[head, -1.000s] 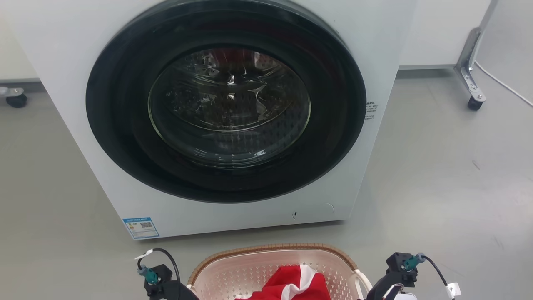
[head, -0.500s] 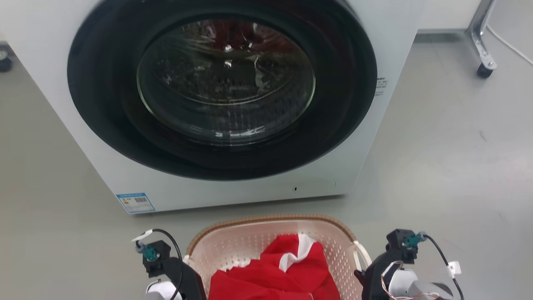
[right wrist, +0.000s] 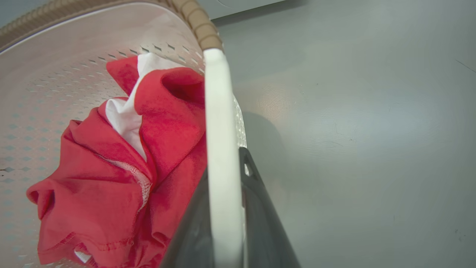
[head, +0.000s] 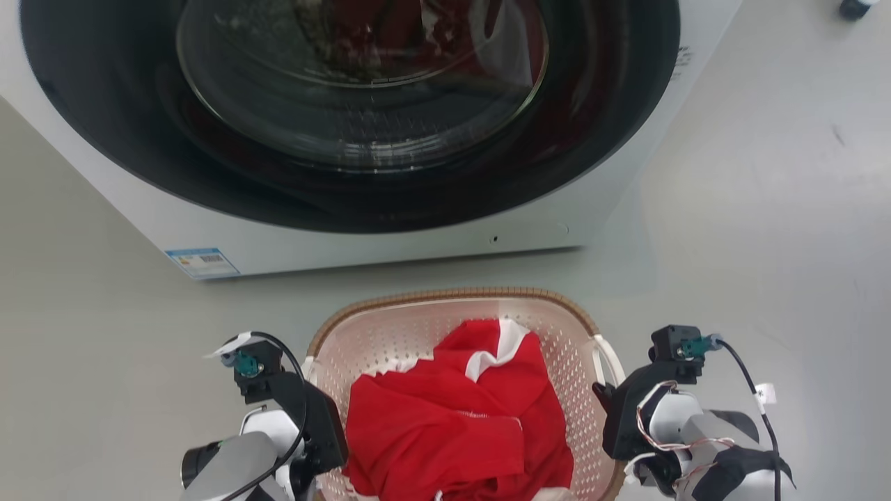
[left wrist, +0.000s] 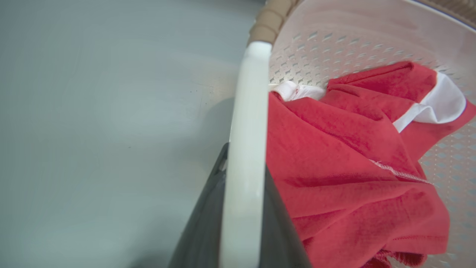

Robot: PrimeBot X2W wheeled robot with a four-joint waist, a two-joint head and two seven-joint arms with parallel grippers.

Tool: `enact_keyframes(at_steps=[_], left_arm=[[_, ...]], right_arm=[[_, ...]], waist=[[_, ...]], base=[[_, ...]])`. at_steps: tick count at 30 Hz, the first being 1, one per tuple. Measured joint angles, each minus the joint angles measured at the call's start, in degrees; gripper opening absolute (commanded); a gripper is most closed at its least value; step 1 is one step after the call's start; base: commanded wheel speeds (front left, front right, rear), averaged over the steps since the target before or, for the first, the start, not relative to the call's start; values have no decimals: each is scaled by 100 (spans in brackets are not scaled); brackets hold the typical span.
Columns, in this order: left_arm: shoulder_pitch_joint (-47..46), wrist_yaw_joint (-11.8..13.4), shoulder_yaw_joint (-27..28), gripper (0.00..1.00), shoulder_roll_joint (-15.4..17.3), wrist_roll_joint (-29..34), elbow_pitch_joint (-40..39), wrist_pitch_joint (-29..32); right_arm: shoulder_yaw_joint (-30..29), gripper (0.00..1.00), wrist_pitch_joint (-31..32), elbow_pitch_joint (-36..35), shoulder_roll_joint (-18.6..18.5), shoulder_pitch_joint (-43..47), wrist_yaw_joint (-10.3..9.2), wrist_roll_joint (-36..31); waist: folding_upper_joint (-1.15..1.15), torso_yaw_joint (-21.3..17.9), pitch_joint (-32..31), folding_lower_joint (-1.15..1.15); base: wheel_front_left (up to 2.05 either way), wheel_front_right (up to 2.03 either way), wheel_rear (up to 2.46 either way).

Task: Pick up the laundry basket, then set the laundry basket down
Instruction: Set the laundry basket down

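The laundry basket [head: 452, 296], pale pink-cream and perforated with a brown woven-look rim, is low in the head view, in front of the washer. A red garment with white trim [head: 452, 417] lies inside it. My left gripper [head: 319, 426] is shut on the basket's left white loop handle [left wrist: 246, 141], one dark finger on each side of the loop. My right gripper [head: 614, 416] is shut on the right white loop handle [right wrist: 220, 141] in the same way. Whether the basket's base touches the floor I cannot tell.
A white front-loading washer with a dark round glass door [head: 362, 104], closed, stands just beyond the basket's far rim. Grey floor [head: 766, 243] spreads to the left and right of the basket. A black caster [head: 853, 7] sits at the far right.
The head camera has tilted down, so the washer sits higher in the picture and more of the basket and both arms shows. Both grippers stay at the basket's handles.
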Motion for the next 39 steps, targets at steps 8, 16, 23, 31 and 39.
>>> enact_keyframes(at_steps=[8, 16, 23, 31, 39], left_arm=[[-380, 0, -30, 0, 11, 85, -64, -177], [-774, 0, -21, 0, 22, 143, -125, -374], [-1128, -4, -7, 0, 80, 191, -212, -564], [-1551, -7, 7, 0, 126, 253, -271, -910], [-1730, -56, 20, 0, 121, 310, -291, -1310]], right_arm=[[13, 0, -199, -35, -63, -373, -22, -66], [22, 0, -437, -86, -120, -774, -53, -112], [55, 0, -660, -168, -158, -1146, -74, -255], [89, 0, -987, -247, -224, -1613, -90, -365], [162, 0, -1318, -258, -277, -1808, -90, -457]], waist=[[0, 9, 669, 1], [0, 30, 1346, 0], [1, 58, 1943, 0], [1, 103, 2618, 0], [1, 151, 3154, 0]], base=[[0, 0, 0], [0, 0, 0], [0, 0, 0], [0, 0, 0], [0, 0, 0]])
